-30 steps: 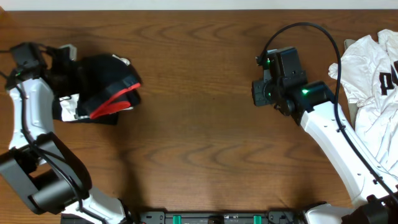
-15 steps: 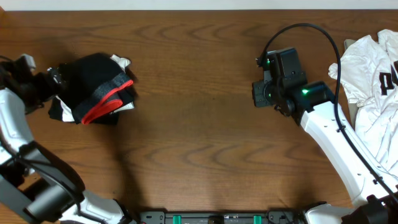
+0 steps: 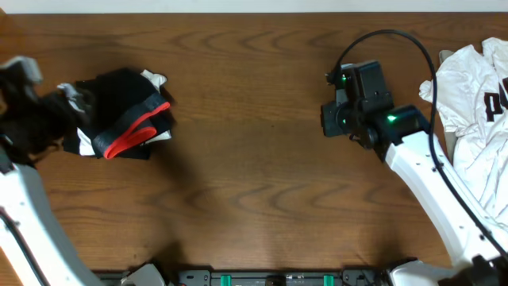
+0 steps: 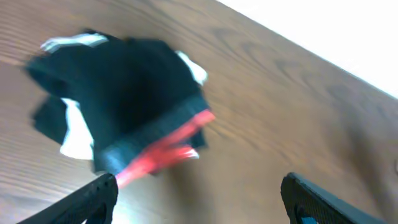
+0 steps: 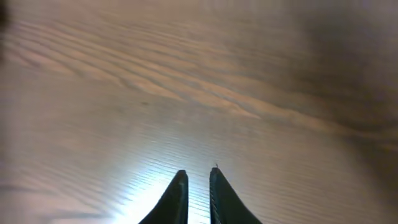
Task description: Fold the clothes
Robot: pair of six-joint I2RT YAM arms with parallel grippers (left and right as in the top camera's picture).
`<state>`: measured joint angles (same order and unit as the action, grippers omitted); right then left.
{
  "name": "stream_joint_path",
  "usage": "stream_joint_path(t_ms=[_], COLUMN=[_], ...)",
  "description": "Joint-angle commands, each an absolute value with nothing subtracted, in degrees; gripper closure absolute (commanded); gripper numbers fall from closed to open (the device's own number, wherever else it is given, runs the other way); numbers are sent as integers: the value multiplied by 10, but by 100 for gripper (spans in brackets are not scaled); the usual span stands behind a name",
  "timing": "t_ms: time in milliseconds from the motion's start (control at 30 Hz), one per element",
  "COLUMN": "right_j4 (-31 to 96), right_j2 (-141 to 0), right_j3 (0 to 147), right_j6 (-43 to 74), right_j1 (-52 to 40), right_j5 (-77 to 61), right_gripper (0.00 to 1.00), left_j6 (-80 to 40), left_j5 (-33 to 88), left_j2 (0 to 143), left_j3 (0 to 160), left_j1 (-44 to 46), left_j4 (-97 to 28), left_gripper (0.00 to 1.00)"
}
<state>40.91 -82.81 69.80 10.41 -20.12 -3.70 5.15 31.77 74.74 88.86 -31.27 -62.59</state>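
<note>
Far-left of the bench (image 3: pixel 254 191): the pants (image 3: pixel 119 111) lay as a compact black bundle, grey waistband and its red edge turned toward the near side; white cloth (image 3: pixel 156 78) showed at the far corner and under the left edge, whether a separate garment beneath I could not tell; a second before, the left hand (image 3: pixel 40 111) had been closed at the bundle's left side, and the bundle had sat slightly further right with the red edge more spread; since then the bundle had slid a little left and tightened, and the hand had let go and drawn back off its left edge, blurred in the overhead view; in the wrist view the left hand (image 4: pixel 198 185) stood wide open with nothing between its fingers, the pants (image 4: pixel 124 112) lying free just beyond them; the right hand (image 3: pixel 333 119) had not shifted, hanging over bare wood well apart from the pants; its fingers (image 5: pixel 177 193) were barely parted, a thin slit, nothing held; a white T-shirt (image 3: pixel 476 103) lay heaped at the right edge, untouched; judgement: the release read as the pants set down after folding, the fold likely near done though loose at the corners.
</note>
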Motion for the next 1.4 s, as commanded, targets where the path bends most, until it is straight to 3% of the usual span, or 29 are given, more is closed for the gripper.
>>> stream_joint_path(t_ms=[0,67,200,267,300,333,367,433,767,1367], right_j4=[405,410,441,456,462,467,473,488,574,724], right_j2=[-759,-719,-632,-590,-568,-548,-527,-493,-386,-382], right_j3=[720,721,721,721,721,721,721,721,721,719], right_j6=[106,106,106,106,106,106,106,106,107,107], right_j1=[-204,-203,-203,-203,-203,-203,-203,-203,-203,-203], right_j5=[-93,-102,-99,-99,-99,-98,-94,-93,-93,-93], right_gripper=[83,74,43,23,5,1,1,1,1,1], left_j6=[98,105,104,92,80,70,60,53,53,53], left_j5=[334,332,303,268,250,237,225,209,185,185], left_j2=[690,654,584,552,535,521,505,482,461,461], left_j3=[894,894,894,894,894,893,893,893,892,892], left_j1=[-268,-244,-211,-199,-193,-188,-182,-175,-169,-169], left_j4=[-670,-709,-786,-805,-810,-813,-817,-830,-872,-872], left_gripper=[14,14,14,14,14,14,13,2,2,2])
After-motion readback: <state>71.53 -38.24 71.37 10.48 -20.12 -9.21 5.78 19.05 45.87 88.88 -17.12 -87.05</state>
